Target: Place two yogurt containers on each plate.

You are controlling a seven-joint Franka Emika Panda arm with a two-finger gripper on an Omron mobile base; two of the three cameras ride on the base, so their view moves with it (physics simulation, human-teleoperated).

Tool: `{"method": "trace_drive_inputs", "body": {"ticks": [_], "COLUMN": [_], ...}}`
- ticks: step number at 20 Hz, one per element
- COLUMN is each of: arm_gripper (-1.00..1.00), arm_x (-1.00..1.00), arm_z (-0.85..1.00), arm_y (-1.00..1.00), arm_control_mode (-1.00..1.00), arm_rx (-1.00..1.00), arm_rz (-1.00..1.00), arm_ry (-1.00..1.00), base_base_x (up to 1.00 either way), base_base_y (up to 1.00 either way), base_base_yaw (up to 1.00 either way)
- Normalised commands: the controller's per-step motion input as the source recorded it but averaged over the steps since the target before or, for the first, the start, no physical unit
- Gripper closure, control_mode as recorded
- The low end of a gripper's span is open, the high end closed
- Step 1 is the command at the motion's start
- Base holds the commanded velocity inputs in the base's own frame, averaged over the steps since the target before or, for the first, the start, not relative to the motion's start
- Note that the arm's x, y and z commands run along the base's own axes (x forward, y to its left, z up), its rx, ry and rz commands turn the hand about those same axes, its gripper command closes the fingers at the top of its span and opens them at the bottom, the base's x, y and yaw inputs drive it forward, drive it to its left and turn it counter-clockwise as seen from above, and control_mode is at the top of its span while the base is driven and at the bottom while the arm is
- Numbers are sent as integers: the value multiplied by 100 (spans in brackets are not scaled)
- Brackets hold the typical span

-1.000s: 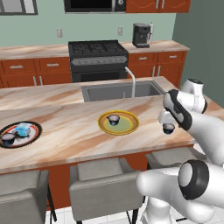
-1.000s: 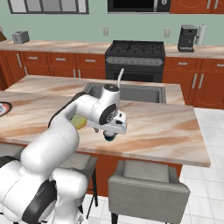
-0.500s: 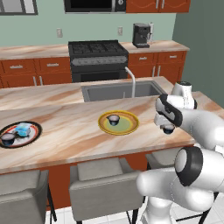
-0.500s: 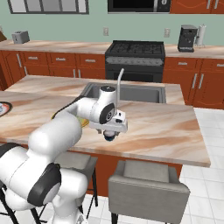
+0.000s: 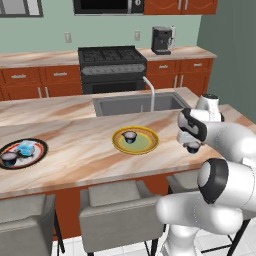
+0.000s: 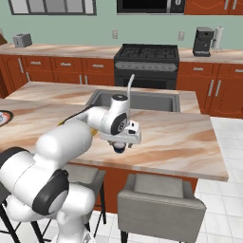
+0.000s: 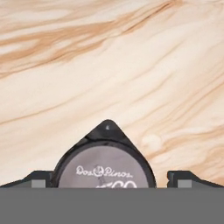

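Directly beneath the gripper (image 7: 112, 179): a dark yogurt cup (image 7: 105, 164) with a pale printed lid, standing upright on the marble counter (image 7: 131, 65). Fingertips (image 7: 183, 178) spread wide, one on either side of the cup and clear of its wall, so nothing clamped yet; likely poised so for a straight descent and a squeeze across the lid's width. Seen from the left base view, same gripper (image 5: 192, 142) low over that cup (image 5: 193, 147) near the counter's front edge; from the right base view, gripper (image 6: 121, 142) likewise just above the cup (image 6: 119, 148).

Farther out, to the hand's left: yellow plate (image 5: 145, 147) with a greenish centre, holding one dark cup (image 5: 130, 136) toward its far side. Room left on it for a second, which suggests the cup under the hand belongs there.

Beyond, behind that plate: sink (image 5: 135, 104) with a curved tap (image 5: 149, 92), nothing visible in the basin.

Farthest to the left: black-centred plate (image 5: 40, 150) with a red-orange ring, carrying a light blue carton (image 5: 26, 148) and a dark cup (image 5: 9, 158) just beside it; judged complete.
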Motion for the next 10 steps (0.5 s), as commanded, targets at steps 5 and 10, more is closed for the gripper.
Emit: {"method": "trace_drive_inputs", "body": {"ticks": [5,10], "arm_gripper": [-100,-100], "arm_x": [-3,0], "arm_z": [-13,-11], "arm_y": [-13,-1], "arm_control_mode": [-100,-100], "arm_rx": [0,0], "arm_rz": [0,0], "arm_ry": [0,0], "base_base_x": [0,0], "base_base_y": [0,0], "base_base_yaw": [0,0]}}
